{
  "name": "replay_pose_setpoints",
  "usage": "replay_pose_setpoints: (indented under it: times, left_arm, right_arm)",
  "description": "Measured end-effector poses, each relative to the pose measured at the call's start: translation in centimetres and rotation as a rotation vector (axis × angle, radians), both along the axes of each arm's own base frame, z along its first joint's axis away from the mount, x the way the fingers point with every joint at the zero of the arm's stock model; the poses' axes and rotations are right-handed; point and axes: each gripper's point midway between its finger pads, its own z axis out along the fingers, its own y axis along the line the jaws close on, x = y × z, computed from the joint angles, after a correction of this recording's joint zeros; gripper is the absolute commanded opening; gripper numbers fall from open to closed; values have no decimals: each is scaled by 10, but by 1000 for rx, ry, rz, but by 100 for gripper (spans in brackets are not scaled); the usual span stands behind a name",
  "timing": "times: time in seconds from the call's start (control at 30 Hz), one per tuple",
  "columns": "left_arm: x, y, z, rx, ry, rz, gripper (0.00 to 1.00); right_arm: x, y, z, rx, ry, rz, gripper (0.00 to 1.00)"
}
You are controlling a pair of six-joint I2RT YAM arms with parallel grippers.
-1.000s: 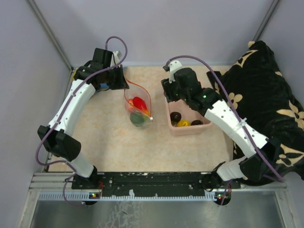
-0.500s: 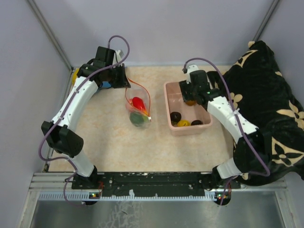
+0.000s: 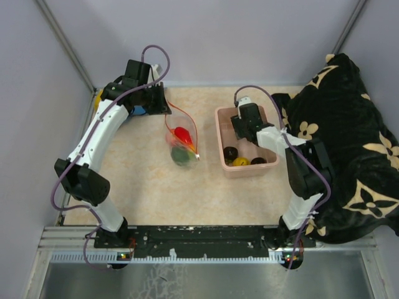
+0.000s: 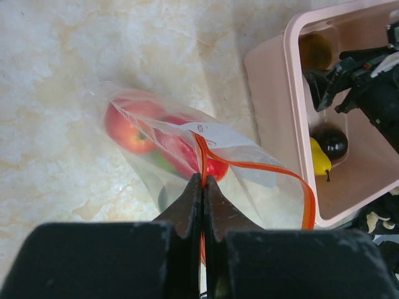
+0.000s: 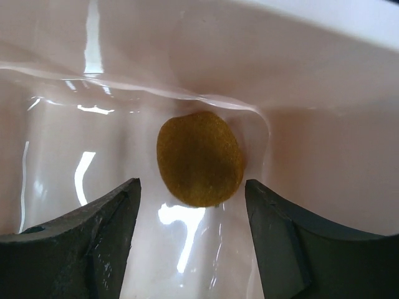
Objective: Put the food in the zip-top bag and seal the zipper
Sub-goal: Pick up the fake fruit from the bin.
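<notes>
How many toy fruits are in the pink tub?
4: a brownish one at the tub's far end, within the open right gripper; two dark ones and a yellow one at its near end. The arm may hide more.

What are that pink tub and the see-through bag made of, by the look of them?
Pink tub: likely smooth, glossy moulded plastic, judging by its bright streaky reflections. Zip-top bag: thin clear plastic film, crinkled and shiny, with red fruit showing through it.
</notes>
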Motion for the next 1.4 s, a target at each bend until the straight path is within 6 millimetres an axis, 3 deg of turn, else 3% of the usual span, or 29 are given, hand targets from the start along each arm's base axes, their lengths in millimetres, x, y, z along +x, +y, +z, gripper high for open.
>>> replay_pose_setpoints:
  times: [0.37, 0.7, 1.2, 1.4]
  left_arm:
    - [-1, 1, 3, 1, 0, -1, 0]
    - [-1, 1, 3, 5, -4, -5, 0]
    - [-6, 2, 5, 1, -6, -7, 0]
    - [-9, 0, 11, -14, -15, -18, 0]
  right_arm:
    - [9, -10, -47, -47, 64, -14, 70]
    - [23, -5, -49, 13, 72, 14, 70]
    - [20, 0, -48, 53, 93, 24, 44]
    - [2, 0, -18, 96, 87, 19, 41]
